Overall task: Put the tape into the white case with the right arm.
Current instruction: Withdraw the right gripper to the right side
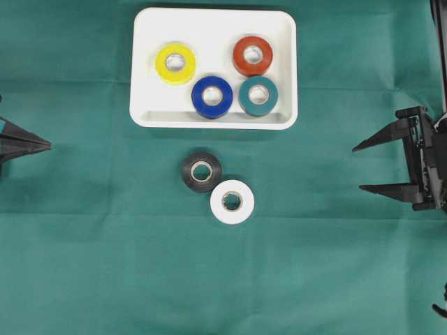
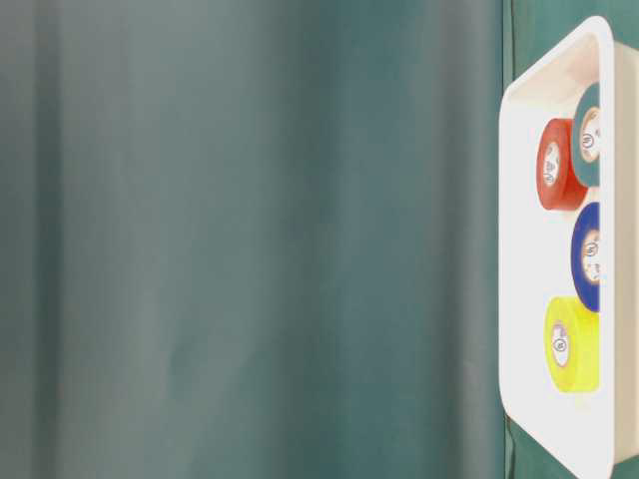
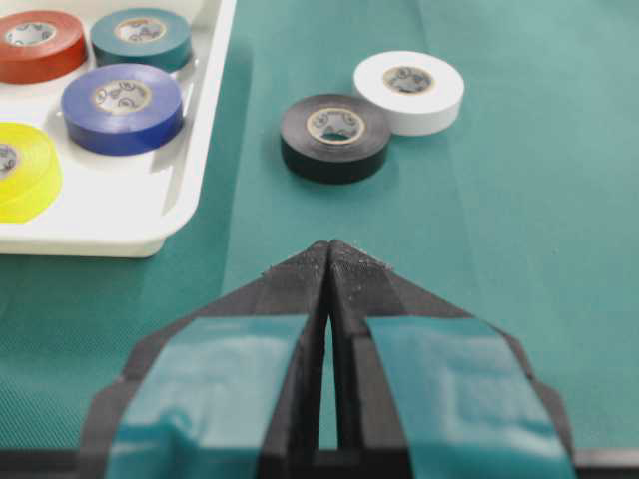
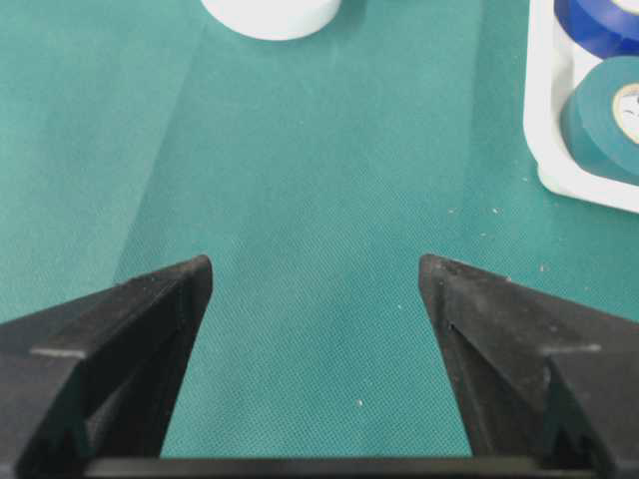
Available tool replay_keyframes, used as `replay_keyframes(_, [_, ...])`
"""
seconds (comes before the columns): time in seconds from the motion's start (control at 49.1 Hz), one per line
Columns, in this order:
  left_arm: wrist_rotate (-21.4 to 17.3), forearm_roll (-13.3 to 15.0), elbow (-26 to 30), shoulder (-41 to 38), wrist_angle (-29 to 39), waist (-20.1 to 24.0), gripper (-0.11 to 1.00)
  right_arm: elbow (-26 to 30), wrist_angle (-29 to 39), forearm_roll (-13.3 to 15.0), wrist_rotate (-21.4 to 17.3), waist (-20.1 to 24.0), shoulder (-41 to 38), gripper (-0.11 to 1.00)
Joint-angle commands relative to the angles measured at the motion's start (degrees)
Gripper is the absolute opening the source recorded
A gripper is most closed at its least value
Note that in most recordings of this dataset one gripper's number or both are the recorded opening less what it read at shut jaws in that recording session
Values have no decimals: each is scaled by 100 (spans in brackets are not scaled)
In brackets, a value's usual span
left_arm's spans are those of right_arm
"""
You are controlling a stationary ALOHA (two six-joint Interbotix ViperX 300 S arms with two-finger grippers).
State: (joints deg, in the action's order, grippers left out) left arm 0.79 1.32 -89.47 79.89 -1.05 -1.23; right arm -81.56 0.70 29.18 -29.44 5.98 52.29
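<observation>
White case (image 1: 214,21) at far middle of green cloth (image 1: 84,265), holds yellow, red, blue, teal rolls. Black tape (image 1: 202,171) and white tape (image 1: 232,202) touching, on cloth near side of case. Right gripper (image 1: 360,167) at right edge, jaws apart, empty. Left gripper (image 1: 49,145) at left edge, jaws closed, empty.

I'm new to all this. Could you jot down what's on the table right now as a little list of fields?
Surface: green cloth
White case: holds four tape rolls, yellow, red, blue, teal
Outside the case: black roll and white roll, side by side on the cloth
Right gripper: open, empty, away from the rolls
Left gripper: shut, empty
</observation>
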Motion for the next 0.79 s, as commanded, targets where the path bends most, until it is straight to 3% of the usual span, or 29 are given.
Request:
replay_keyframes(0.0, [-9, 0, 62, -44, -26, 9, 0, 62, -53, -9, 0, 9, -70, 52])
replay_keyframes(0.407, [-9, 0, 70, -44, -26, 9, 0, 185, -369, -9, 0, 9, -598, 52])
replay_keyframes(0.774, [-9, 0, 70, -44, -26, 9, 0, 729, -809, 18, 53, 97, -1916, 52])
